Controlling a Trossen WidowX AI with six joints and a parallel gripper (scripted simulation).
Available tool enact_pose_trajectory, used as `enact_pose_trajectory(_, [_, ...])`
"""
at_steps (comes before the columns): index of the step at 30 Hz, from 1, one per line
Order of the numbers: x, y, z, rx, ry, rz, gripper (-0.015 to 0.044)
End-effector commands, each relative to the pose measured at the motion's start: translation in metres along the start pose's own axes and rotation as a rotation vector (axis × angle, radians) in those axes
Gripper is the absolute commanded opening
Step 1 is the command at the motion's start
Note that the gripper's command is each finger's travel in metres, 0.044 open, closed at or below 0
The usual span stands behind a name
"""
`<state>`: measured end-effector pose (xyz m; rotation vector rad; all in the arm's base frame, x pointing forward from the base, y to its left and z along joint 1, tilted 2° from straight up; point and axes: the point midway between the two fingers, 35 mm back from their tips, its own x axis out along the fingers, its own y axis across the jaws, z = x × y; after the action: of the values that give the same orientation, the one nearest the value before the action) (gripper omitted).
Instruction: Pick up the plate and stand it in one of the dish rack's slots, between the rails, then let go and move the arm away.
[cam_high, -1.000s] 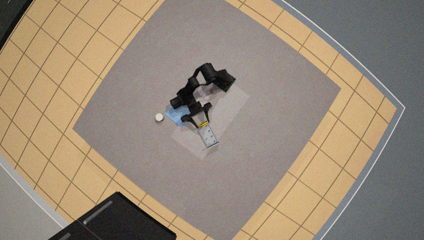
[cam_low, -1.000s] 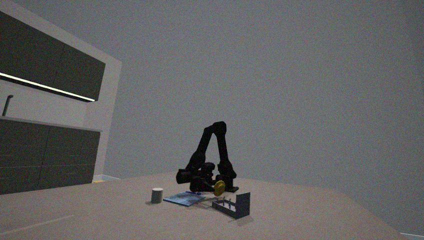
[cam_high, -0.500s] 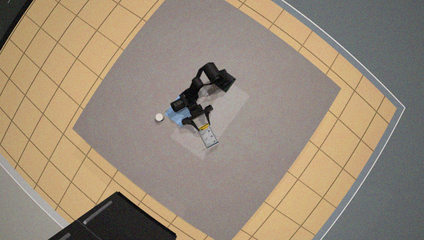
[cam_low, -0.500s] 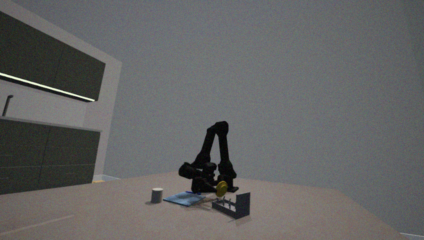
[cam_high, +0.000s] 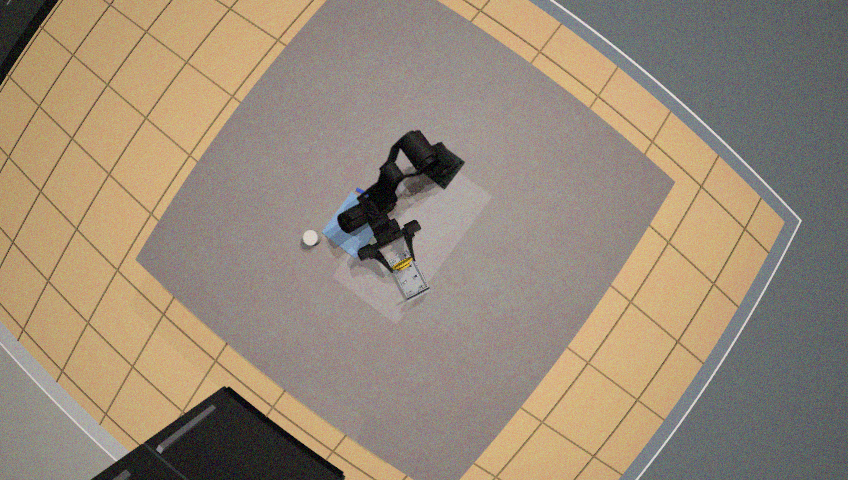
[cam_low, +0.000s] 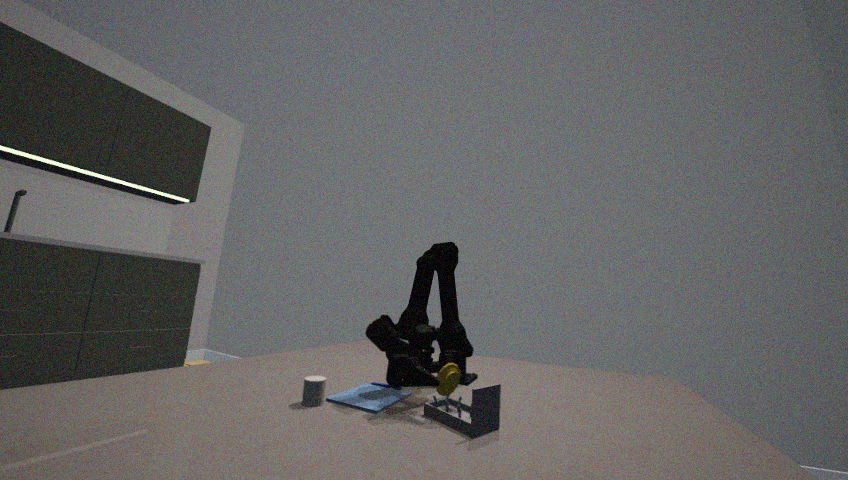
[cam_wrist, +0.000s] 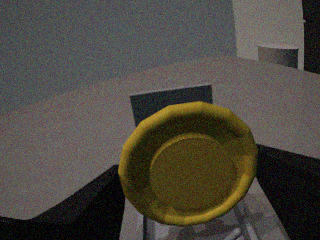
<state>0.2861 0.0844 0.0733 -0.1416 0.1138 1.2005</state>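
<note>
I am looking at a kitchen: dark wall cabinets (cam_low: 101, 142) with a light strip beneath are hanging over a worktop carrying a faucet (cam_low: 14, 209), dark base cabinets (cam_low: 89, 312) are standing below, and tan floor tiles (cam_high: 89, 136) are surrounding the counter (cam_high: 476, 285).

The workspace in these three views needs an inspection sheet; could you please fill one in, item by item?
Surface: grey-brown table top with a paler patch under the arm.
Job's things: yellow plate held on edge, above the near end of the dish rack, not yet between the rails; the rack's dark end panel stands at its far end.
Clutter: white cup standing apart to one side; blue mat lying flat, with a small blue stick-like thing at its far edge.
Grippers: gripper shut on the plate.
Cables: nothing seen.
Surroundings: dark cabinets with a light strip and a faucet; tan tiled floor.
</note>
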Motion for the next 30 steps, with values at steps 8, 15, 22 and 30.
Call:
enact_pose_trajectory(8, [0.008, 0.000, -0.021, 0.000, -0.001, 0.001, 0.0000])
enact_pose_trajectory(15, [0.008, 0.000, -0.017, 0.003, -0.001, 0.002, 0.0000])
enact_pose_trajectory(22, [0.008, 0.000, -0.017, 0.003, -0.001, 0.002, 0.0000])
enact_pose_trajectory(30, [0.008, 0.000, -0.017, 0.003, -0.001, 0.003, 0.0210])
